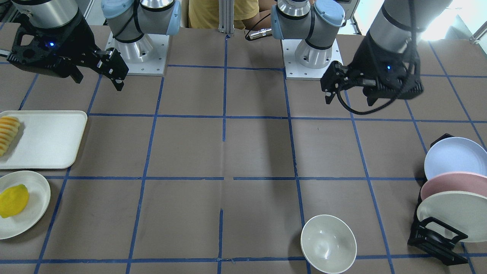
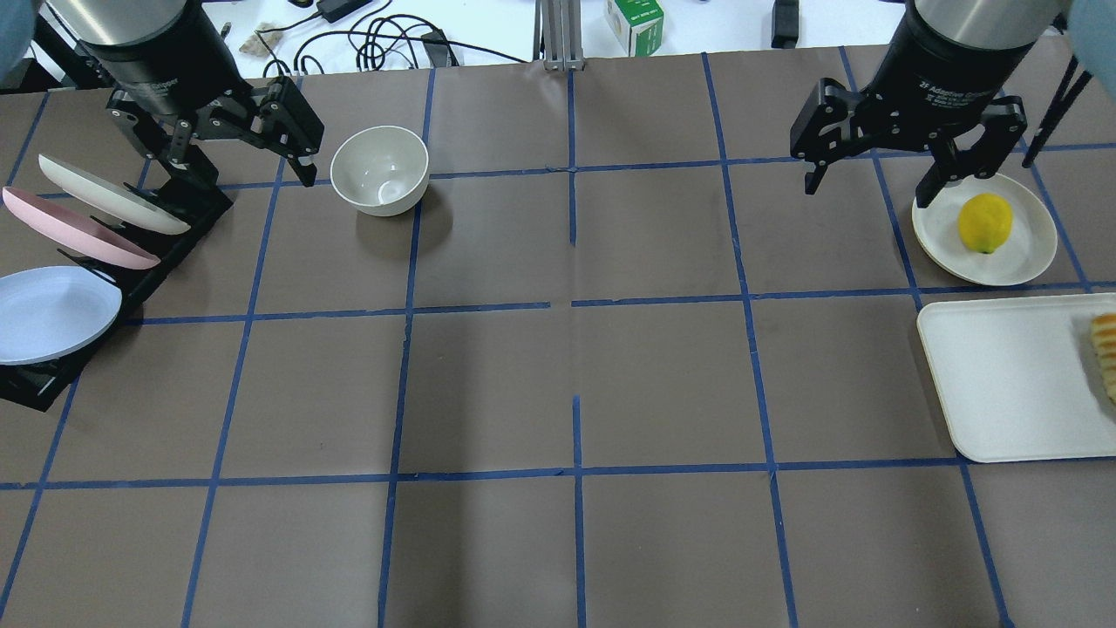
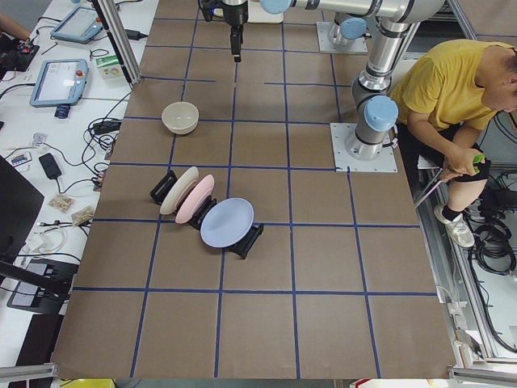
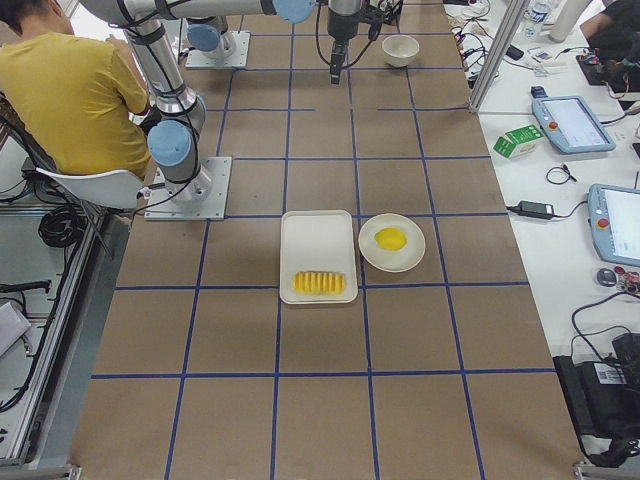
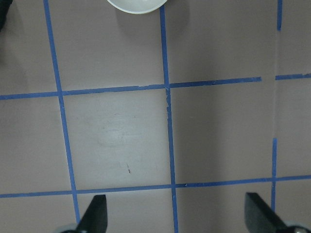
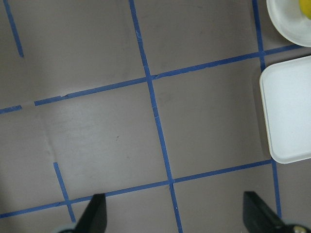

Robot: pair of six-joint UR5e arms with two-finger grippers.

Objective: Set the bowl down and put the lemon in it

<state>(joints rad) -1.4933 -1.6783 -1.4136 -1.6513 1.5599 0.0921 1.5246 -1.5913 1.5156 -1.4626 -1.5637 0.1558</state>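
The off-white bowl (image 2: 380, 170) stands upright and empty on the table's far left side. It also shows in the front view (image 1: 328, 243) and at the top edge of the left wrist view (image 5: 136, 5). The lemon (image 2: 985, 223) lies on a shallow white plate (image 2: 1029, 253) at the far right, seen in the front view too (image 1: 13, 200). My left gripper (image 2: 240, 166) is open and empty, raised just left of the bowl. My right gripper (image 2: 867, 192) is open and empty, raised just left of the plate.
A white tray (image 2: 1003, 384) with a ridged bread roll sits near the plate. A black rack of pastel plates (image 2: 78, 253) stands at the left edge. A person sits behind the robot (image 3: 460, 81).
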